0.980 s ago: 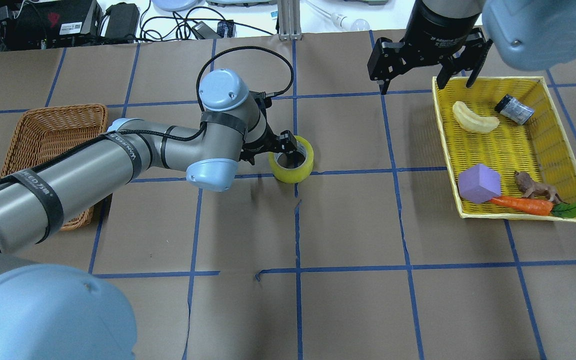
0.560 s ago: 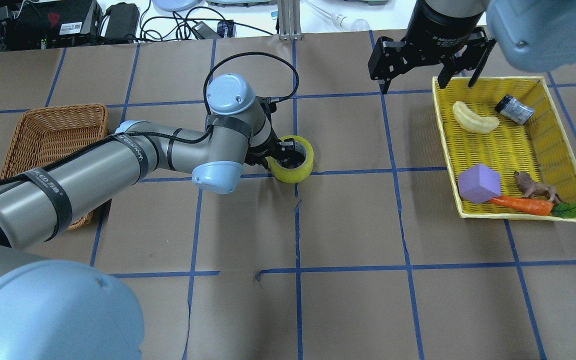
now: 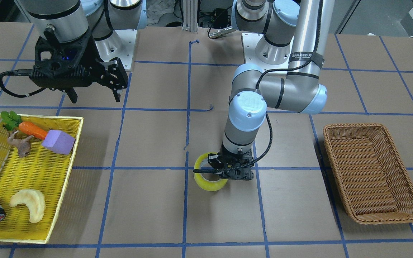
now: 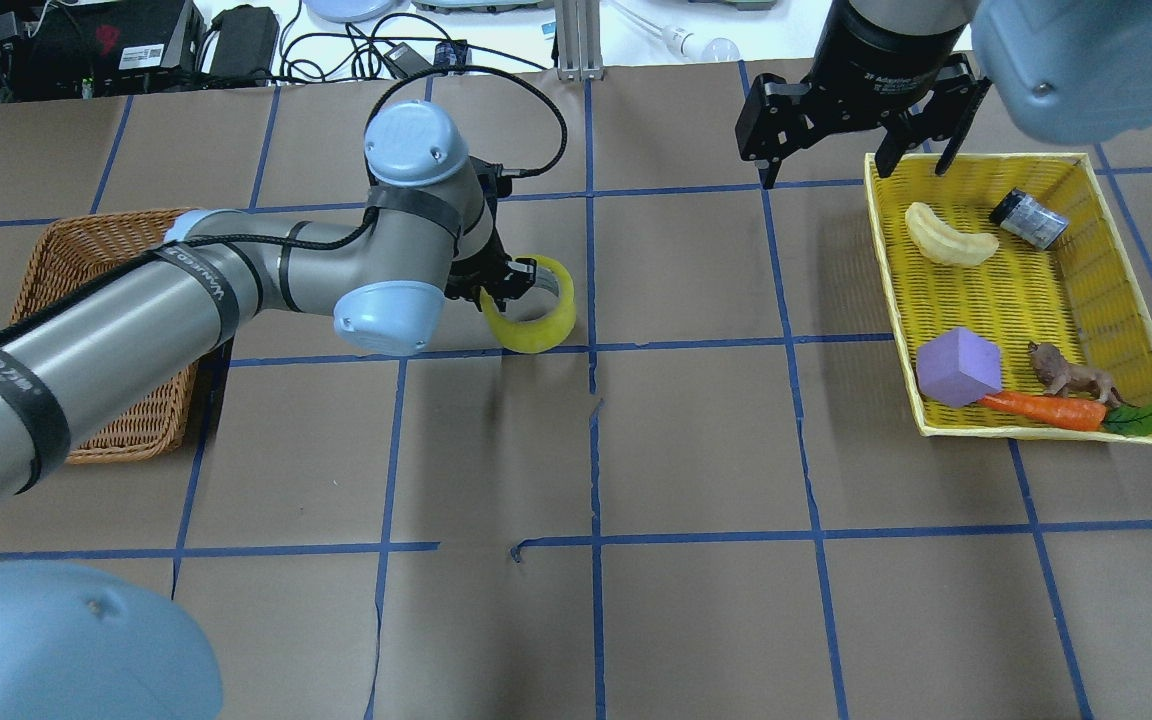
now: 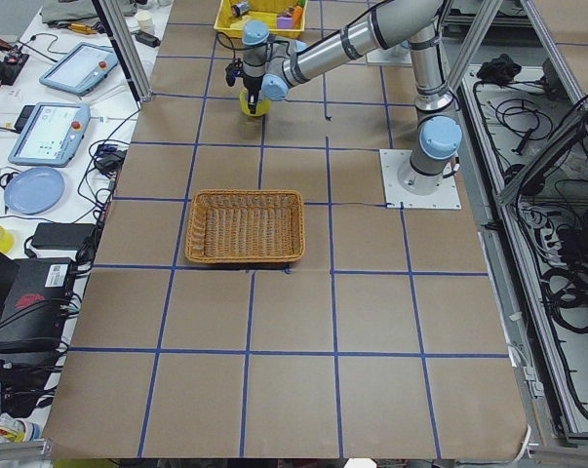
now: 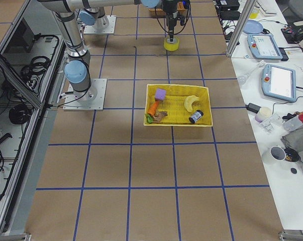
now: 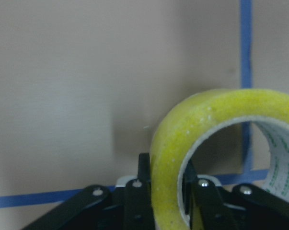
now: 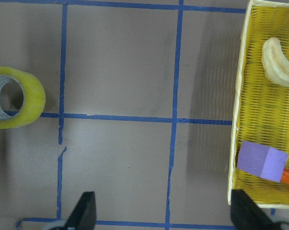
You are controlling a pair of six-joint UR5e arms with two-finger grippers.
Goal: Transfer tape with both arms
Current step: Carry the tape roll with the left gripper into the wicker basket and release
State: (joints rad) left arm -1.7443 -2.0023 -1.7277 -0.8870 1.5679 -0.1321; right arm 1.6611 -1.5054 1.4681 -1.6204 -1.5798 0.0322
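Note:
The yellow tape roll (image 4: 536,318) is held by its wall in my left gripper (image 4: 508,282), one finger inside the core and one outside. It hangs tilted just above the brown paper, left of the table's middle. It also shows in the front view (image 3: 209,182), where the left gripper (image 3: 228,171) points down. In the left wrist view the tape (image 7: 206,129) sits between the fingers (image 7: 143,191). My right gripper (image 4: 848,165) is open and empty beside the yellow tray's far left corner, well apart from the tape. The right wrist view shows the tape (image 8: 31,98) at the far left.
A brown wicker basket (image 4: 106,260) lies left of the left arm. A yellow tray (image 4: 1021,300) on the right holds a pale banana (image 4: 948,238), a grey cylinder (image 4: 1031,218), a purple block (image 4: 958,366), a carrot (image 4: 1046,408) and a toy lion (image 4: 1071,378).
My left arm has swung left toward the wicker basket, carrying the tape off its spot on the blue line; the roll now hangs tilted. The right arm has stayed still.

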